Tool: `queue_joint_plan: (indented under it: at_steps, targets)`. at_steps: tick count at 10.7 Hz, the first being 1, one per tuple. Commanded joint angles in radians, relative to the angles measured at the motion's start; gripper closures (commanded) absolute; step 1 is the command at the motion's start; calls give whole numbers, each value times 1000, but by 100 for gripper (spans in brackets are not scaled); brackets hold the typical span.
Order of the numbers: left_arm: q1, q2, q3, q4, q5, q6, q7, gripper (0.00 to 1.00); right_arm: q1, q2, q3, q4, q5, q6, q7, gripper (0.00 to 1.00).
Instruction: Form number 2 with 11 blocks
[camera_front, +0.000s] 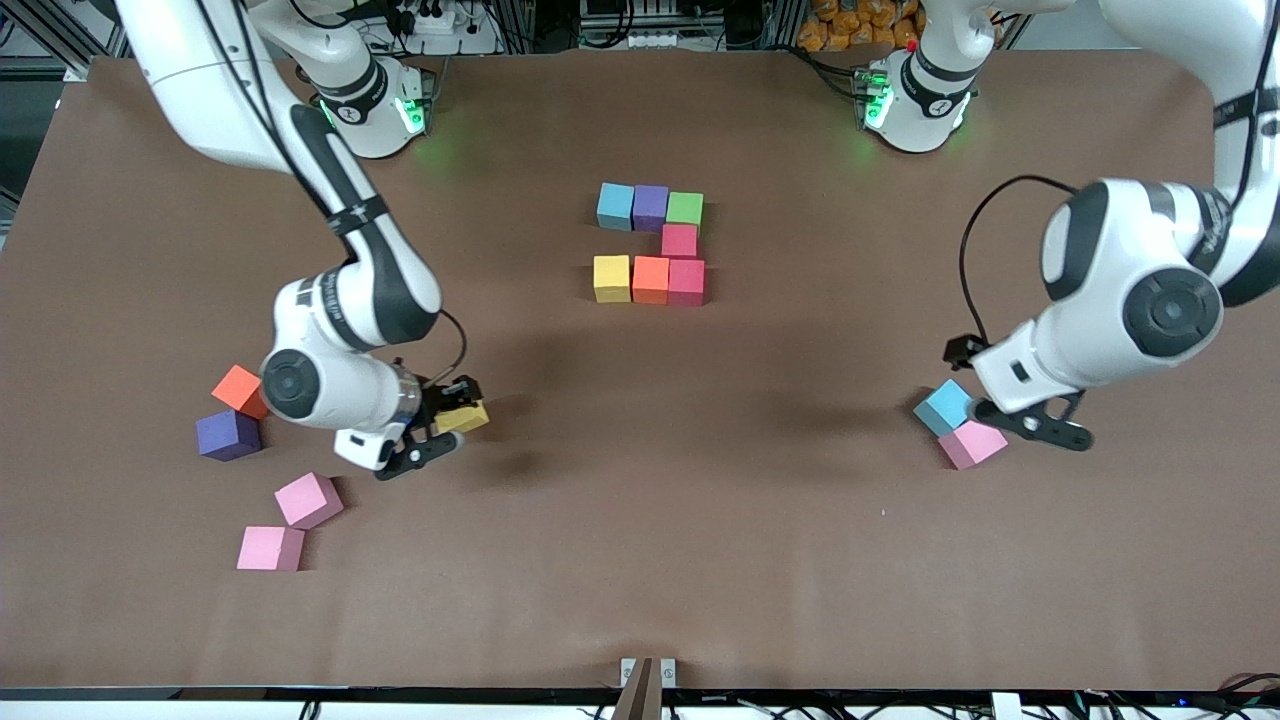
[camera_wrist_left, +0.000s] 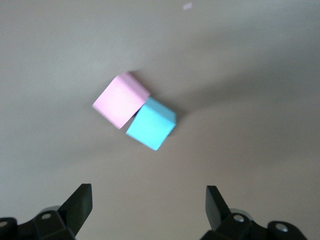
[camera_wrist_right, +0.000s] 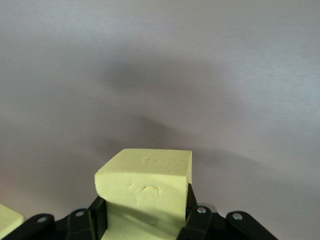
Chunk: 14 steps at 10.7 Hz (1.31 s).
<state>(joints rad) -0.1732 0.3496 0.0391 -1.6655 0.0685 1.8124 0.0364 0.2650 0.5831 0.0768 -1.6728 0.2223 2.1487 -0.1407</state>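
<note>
While the table (camera_front: 640, 560) is mostly bare, the number 2 (camera_front: 652, 243) sits mid-table w/ 7 blocks laid: top row, the link cube, middle row. Right gripper (camera_front: 447, 425), up over the table toward the right arm's end, is clamped on a yellow block (camera_wrist_right: 145, 192), prob. for the next row. Left gripper (camera_wrist_left: 149, 210) hangs fingers wide apart over a touching light blue block (camera_wrist_left: 151, 123) & pink block (camera_wrist_left: 120, 99), lined up to grab one.

Orange block (camera_front: 239, 390) half under arm.
</note>
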Motion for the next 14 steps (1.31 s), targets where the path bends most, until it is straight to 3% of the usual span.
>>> queue_joint_plan:
  at_steps: [1, 3, 5, 6, 8, 11, 14]
  targets:
    - [-8, -17, 4, -29, -18, 14, -310, 0, 80, -42, -6, -73, 19, 84, 149, 79]
    - [-15, 2, 4, -83, -18, 136, -490, 0, 164, -49, -6, -122, 19, 185, 306, 80]
    - [-9, 20, 5, -216, -21, 386, -582, 0, 241, -48, -6, -177, 19, 304, 436, 80]
    - [-14, 50, 5, -224, -21, 453, -707, 0, 267, -46, -6, -191, 19, 335, 484, 80]
    - [-25, 83, 8, -217, -18, 482, -852, 0, 313, -45, -6, -225, 19, 394, 585, 82]
    - [-12, 80, 21, -221, -18, 482, -852, 0, 365, -48, -6, -303, 19, 487, 683, 84]
    - [-8, 81, 21, -234, -18, 482, -851, 0, 398, -52, -6, -315, 19, 478, 756, 85]
